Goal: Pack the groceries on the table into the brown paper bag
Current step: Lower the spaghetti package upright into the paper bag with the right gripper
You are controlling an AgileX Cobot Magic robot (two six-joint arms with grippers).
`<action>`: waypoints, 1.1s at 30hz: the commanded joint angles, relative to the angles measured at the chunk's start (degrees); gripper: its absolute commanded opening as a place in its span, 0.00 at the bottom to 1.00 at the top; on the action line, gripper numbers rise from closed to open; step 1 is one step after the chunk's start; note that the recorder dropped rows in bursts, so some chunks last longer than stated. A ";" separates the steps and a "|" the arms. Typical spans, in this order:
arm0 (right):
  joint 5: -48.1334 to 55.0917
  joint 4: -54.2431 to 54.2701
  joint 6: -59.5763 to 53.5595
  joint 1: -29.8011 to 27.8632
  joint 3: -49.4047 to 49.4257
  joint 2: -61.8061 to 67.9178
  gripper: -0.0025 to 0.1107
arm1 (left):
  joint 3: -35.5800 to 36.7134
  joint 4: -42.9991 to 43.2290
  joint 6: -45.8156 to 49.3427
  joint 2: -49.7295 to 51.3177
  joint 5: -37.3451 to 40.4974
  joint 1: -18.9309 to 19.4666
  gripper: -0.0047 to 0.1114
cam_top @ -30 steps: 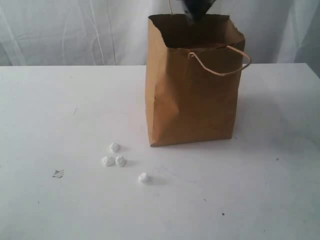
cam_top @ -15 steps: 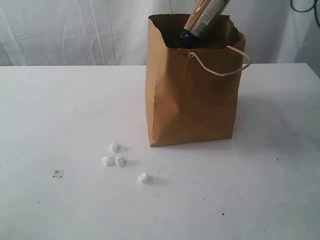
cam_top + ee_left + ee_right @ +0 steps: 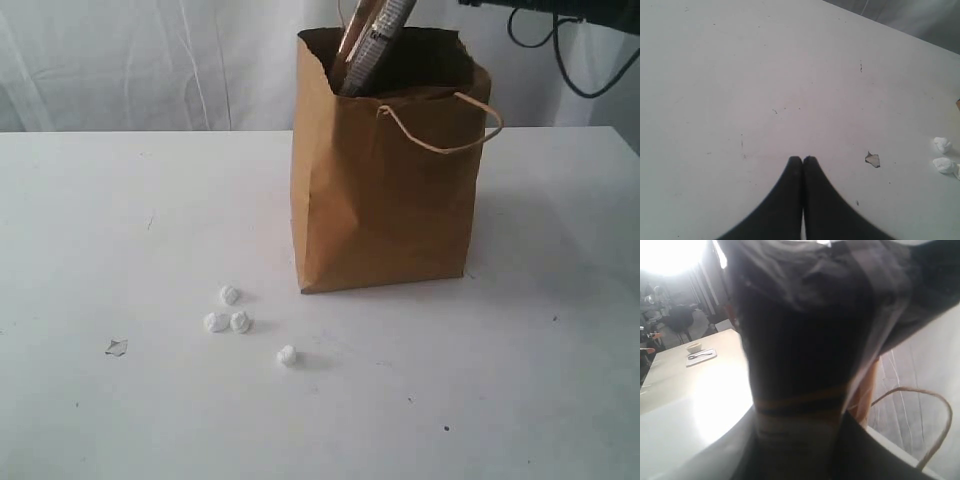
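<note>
The brown paper bag (image 3: 385, 200) stands upright and open on the white table (image 3: 120, 220). A long silver-grey and tan noodle packet (image 3: 375, 45) slants steeply down into the bag's mouth, its lower end hidden inside. In the right wrist view the packet (image 3: 805, 340) fills the frame, and my right gripper (image 3: 800, 440) is shut on it, one finger on each side. The bag's rim (image 3: 865, 395) and cord handle (image 3: 935, 405) show behind it. My left gripper (image 3: 802, 160) hangs shut and empty over bare tabletop. No other groceries are visible.
Several small white paper wads (image 3: 230, 315) lie in front of the bag to its left, with a small torn scrap (image 3: 117, 347) further left. Both also show near my left gripper: the wads (image 3: 942, 145) and the scrap (image 3: 872, 160). A dark arm and cable (image 3: 560, 20) cross the top right.
The noodle packet has come down from above the bag into its mouth, turning steeper and shifting left. The dark arm has come into view at top right. The left gripper has not moved.
</note>
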 commanded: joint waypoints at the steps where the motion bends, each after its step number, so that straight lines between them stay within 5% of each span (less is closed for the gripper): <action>1: 1.18 4.55 -1.28 0.76 -0.69 0.56 0.02 | 0.37 0.31 -0.10 -0.18 -0.19 0.08 0.04; 8: 1.05 4.55 -1.28 0.87 -0.69 0.79 0.06 | 0.37 0.31 -0.10 -0.18 -0.19 0.08 0.04; 19: 2.01 0.00 -1.28 0.87 -0.69 0.79 0.46 | 0.37 0.31 -0.10 -0.18 -0.19 0.08 0.04; 33: 2.01 -4.84 -1.05 0.59 -0.69 0.25 0.48 | 0.37 0.31 -0.10 -0.18 -0.19 0.08 0.04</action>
